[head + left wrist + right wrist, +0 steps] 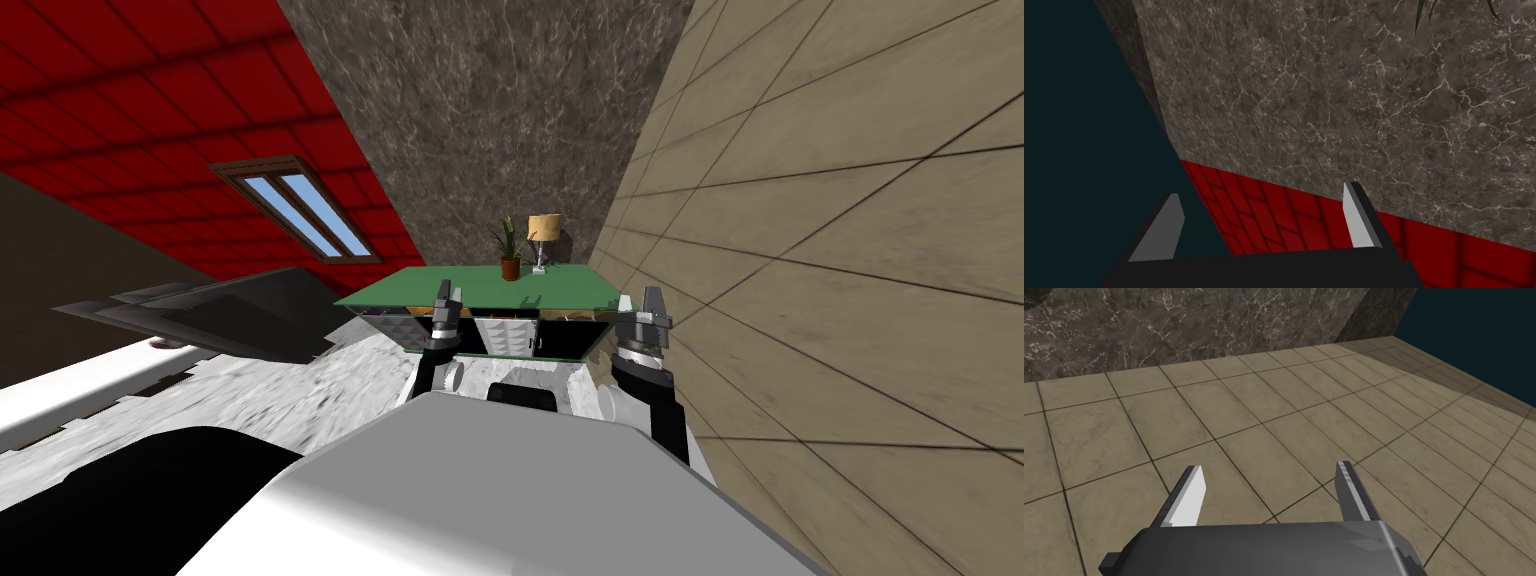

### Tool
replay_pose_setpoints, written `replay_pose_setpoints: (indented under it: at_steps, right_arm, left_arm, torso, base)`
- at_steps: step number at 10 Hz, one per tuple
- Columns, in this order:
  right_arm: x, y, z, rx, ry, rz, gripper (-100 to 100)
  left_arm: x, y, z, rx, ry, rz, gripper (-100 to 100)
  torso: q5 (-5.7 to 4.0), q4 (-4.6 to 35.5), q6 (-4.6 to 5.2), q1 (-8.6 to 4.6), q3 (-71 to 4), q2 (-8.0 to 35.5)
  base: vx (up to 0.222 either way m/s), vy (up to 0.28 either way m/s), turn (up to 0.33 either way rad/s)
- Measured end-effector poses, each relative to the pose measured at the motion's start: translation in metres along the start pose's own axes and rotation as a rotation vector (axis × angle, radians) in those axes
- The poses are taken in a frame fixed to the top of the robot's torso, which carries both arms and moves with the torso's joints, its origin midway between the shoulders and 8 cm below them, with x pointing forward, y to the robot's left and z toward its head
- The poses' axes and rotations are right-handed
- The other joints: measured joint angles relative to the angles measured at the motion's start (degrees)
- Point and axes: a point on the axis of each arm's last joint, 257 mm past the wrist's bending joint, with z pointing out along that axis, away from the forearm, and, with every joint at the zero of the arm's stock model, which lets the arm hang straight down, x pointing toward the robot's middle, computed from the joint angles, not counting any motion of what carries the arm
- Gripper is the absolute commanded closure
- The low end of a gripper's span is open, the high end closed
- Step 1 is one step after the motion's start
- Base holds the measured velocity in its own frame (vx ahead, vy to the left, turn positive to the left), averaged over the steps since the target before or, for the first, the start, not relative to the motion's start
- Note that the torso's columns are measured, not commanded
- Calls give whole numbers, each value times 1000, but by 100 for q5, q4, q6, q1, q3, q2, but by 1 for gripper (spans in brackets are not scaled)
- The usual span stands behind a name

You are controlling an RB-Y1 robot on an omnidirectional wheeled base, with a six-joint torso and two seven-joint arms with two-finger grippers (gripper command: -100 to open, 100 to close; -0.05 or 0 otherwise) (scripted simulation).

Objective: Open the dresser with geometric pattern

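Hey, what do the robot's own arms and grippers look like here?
The left forearm and right forearm are dark, with ribbed grey-and-black wrist collars and white rounded joints lower down. The left gripper and right gripper each have two thin, light grey, blade-like fingers on a dark boxy body.

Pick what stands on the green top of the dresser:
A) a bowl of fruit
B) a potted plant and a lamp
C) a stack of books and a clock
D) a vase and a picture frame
B: a potted plant and a lamp with a tan shade stand side by side on the green top of the dresser.
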Motion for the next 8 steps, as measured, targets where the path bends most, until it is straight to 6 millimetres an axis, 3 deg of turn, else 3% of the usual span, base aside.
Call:
replay_pose_setpoints:
  at_steps: [2,8]
  right_arm:
    - [0,0,0,0,0,0,0]
    - [0,0,0,0,0,0,0]
  left_arm:
    - [0,0,0,0,0,0,0]
    - [0,0,0,0,0,0,0]
  torso:
    - [0,600,0,0,-1200,597]
    - [0,3114,0,0,-6227,3116]
  base:
    - [0,0,0]
    - [0,0,0]
